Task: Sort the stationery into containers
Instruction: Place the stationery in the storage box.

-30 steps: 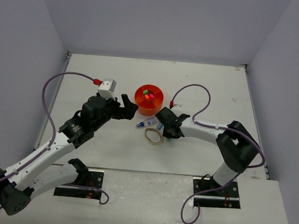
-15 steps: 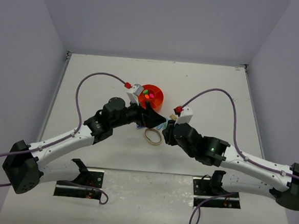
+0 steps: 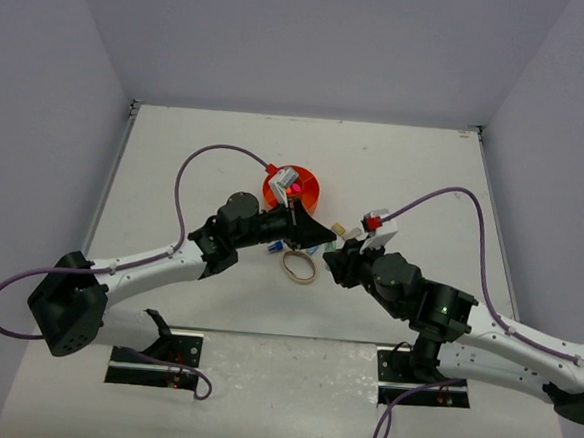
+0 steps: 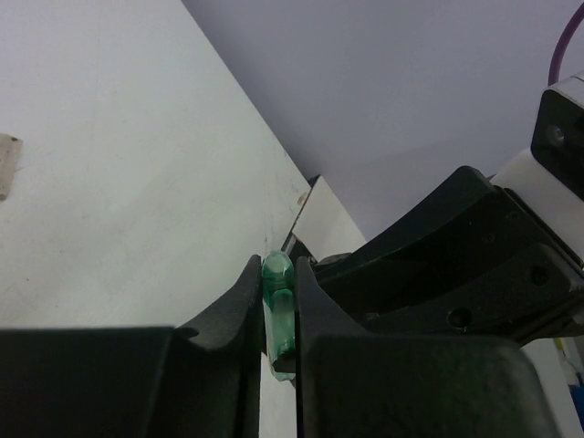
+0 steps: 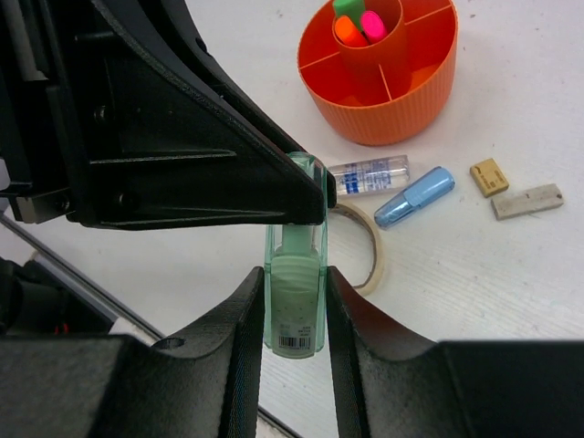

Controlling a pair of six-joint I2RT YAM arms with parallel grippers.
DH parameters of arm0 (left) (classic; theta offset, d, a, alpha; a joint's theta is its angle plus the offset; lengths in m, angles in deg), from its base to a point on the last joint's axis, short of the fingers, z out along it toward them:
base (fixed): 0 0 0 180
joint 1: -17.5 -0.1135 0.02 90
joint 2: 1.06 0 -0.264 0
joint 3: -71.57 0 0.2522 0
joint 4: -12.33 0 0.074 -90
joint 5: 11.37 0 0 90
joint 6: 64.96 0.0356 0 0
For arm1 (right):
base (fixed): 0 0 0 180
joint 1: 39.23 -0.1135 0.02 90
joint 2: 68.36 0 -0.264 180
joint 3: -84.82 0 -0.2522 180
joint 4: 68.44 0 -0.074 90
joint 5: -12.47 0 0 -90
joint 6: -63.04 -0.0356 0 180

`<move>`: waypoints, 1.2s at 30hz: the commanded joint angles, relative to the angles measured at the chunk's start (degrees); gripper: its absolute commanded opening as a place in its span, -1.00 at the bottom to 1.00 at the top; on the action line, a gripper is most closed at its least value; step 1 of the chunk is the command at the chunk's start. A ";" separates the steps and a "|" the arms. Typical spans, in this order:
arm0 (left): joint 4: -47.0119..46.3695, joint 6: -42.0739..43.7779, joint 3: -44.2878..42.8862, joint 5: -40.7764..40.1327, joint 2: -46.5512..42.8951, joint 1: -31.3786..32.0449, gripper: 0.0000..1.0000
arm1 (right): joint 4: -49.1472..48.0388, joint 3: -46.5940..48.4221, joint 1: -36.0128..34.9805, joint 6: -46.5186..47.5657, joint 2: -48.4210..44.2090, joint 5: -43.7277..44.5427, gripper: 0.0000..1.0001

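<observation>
While both of my arms meet near the middle of the overhead view, my left gripper [image 4: 276, 270] and my right gripper [image 5: 294, 278] are each pinched on the same green mini marker [image 5: 294, 315].

Seen from my right wrist, the marker runs up the lower centre of the frame. Its labelled lower part is squeezed between my right fingers. Its upper end is clamped at the tips of my left fingers, whose black bulk fills the upper left of that frame. Seen from my left wrist, the marker shows as a pale green sliver pressed between my two dark fingers at the lower centre. The body of my right gripper looms at the right.

At the upper right of the right wrist view sits the orange organizer [image 5: 401, 100]. Its centre cup [image 5: 365, 59] holds three highlighters [image 5: 372, 23], capped green, orange and pink.

Just below the organizer on the table [image 5: 511, 292] lies the blue-capped clear glue tube. A blue mini marker [image 5: 415, 196] lies slanted just right of it. Further right are a square tan block [image 5: 489, 176] and a long tan block [image 5: 527, 201], close to each other but apart.

The roll of tape lies below the glue tube, and the green marker and my right finger hide part of it.
</observation>
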 commanded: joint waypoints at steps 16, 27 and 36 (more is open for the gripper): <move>32.63 23.21 -31.74 -47.79 15.96 -3.37 -1.00 | 16.78 5.14 -0.25 -11.76 -4.01 13.60 0.98; 31.53 26.65 -50.59 -53.26 37.16 -9.52 -1.00 | 21.62 3.58 -0.30 -13.85 -9.24 11.73 0.98; 28.00 26.23 -47.02 -54.24 38.92 -10.05 -1.00 | 21.71 2.06 -0.30 -14.18 -8.78 9.45 0.98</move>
